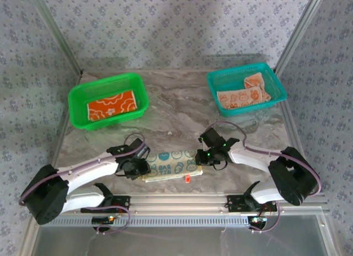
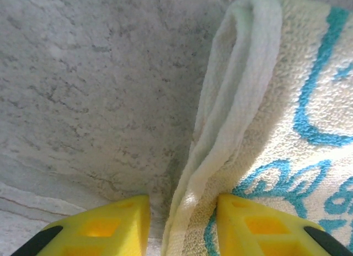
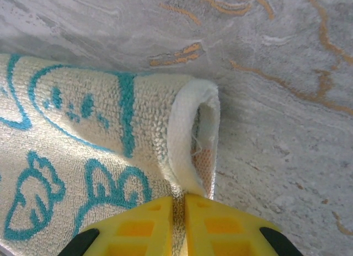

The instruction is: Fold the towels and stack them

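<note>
Top external: teal bunny towel (image 1: 171, 166) lies folded at lower centre, a gripper on each short end, likely for the next fold; right gripper (image 3: 179, 203) pinches the rolled right hem; left gripper (image 2: 182, 209) is part-open, straddling the left hem, not clamped; bare table (image 1: 176, 112) above gives swing room; green basket (image 1: 73, 101) and teal basket (image 1: 278, 88) sit well apart.

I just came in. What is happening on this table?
Two robot arms are handling a folded cream terry towel with teal bunny prints on the marble table. The right arm's fingers are pinched shut on its right end; the left arm's fingers stand open astride its left edge. An orange flowered towel lies in the green plastic mesh basket, and peach printed towels lie in the teal basket.
</note>
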You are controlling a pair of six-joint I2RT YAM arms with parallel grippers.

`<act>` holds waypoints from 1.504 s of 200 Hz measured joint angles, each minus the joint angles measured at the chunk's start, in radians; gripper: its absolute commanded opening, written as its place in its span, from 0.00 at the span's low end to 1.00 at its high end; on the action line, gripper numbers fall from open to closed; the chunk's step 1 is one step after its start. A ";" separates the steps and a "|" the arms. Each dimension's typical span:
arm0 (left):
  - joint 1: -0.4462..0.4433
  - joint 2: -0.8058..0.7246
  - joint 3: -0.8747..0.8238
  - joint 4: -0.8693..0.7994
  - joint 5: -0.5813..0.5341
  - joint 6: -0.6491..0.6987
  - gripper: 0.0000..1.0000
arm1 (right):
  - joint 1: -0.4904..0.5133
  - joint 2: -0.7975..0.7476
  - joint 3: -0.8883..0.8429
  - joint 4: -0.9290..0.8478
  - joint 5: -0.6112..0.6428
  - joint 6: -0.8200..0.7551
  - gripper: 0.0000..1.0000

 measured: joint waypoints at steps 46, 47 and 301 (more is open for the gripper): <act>-0.041 0.028 0.029 -0.015 -0.038 0.001 0.41 | 0.001 0.000 -0.006 0.011 0.000 0.000 0.16; -0.042 0.028 0.029 -0.015 -0.038 0.001 0.42 | 0.001 0.000 -0.006 0.012 0.000 0.000 0.16; -0.093 0.159 0.108 -0.053 -0.079 -0.015 0.15 | 0.012 0.000 -0.014 0.045 -0.001 0.004 0.24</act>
